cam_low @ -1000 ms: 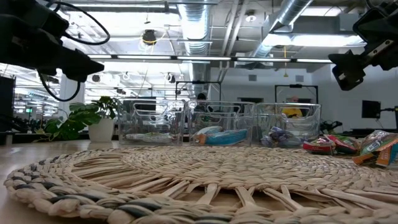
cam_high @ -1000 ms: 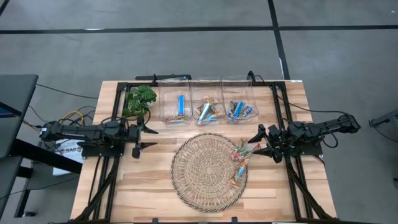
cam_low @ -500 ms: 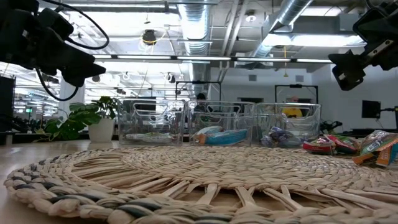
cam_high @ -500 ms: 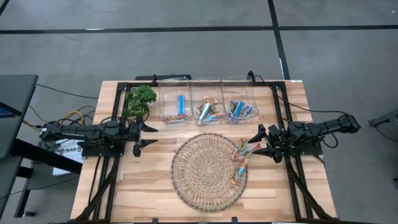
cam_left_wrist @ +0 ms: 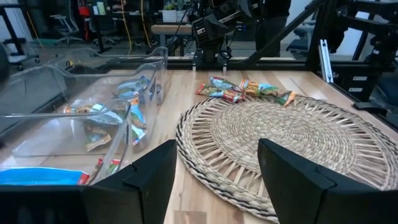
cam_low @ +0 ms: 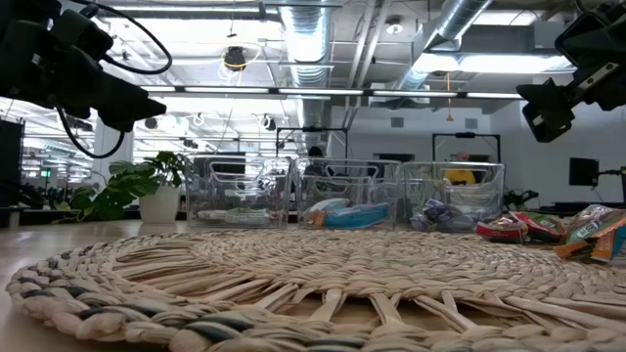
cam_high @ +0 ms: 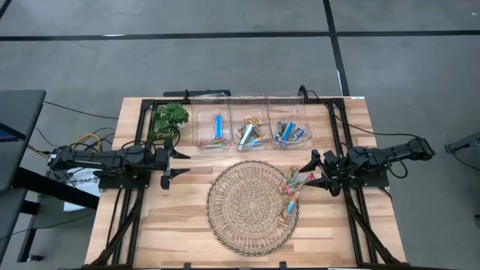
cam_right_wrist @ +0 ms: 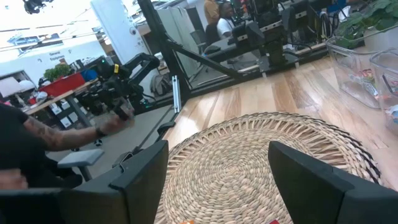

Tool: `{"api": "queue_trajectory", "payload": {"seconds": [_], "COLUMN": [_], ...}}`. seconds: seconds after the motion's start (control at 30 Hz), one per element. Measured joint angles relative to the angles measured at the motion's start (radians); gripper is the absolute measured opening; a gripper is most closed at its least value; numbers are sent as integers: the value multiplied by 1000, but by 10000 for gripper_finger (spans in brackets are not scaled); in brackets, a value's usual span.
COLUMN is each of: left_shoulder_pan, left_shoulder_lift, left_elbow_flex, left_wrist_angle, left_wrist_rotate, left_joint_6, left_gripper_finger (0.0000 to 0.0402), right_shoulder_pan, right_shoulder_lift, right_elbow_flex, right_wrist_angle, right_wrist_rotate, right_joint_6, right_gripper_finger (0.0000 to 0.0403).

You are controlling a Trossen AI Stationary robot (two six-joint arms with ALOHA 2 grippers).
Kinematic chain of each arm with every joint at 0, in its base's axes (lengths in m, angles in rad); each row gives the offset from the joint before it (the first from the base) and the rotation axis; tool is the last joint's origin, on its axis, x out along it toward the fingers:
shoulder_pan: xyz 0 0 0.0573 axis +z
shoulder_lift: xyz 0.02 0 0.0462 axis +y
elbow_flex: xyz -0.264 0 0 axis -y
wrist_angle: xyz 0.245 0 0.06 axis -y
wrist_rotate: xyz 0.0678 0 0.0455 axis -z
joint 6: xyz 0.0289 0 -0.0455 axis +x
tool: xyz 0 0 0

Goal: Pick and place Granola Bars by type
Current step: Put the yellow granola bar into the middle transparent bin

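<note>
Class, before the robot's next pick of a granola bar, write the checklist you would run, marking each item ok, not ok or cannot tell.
1. Right gripper open: ok.
2. Left gripper open, parked beside the mat: ok.
3. Bars left on the mat, near the right gripper: ok.
4. Three bins upright behind the mat: ok.
5. Each bin holds only one type: cannot tell.
6. Both grippers empty: ok.
</note>
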Motion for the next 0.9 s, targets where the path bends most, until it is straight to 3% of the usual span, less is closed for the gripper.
{"api": "queue_trajectory", "payload": {"seconds": [0.6, 0.9], "left_shoulder_pan": [0, 0], "left_shoulder_lift": [0, 0], "left_elbow_flex": [0, 0], "left_wrist_angle": [0, -1], "left_wrist_rotate": [0, 0], "left_joint_6": [-14, -15], "left_gripper_finger": [220, 220], "right_shoulder_pan": [0, 0], "right_shoulder_lift": [0, 0], "right_elbow_flex": [0, 0], "right_wrist_angle": [0, 119], "right_wrist_rotate": [0, 29], "right_joint_6": [0, 75], "right_gripper_finger": [271, 271]}}
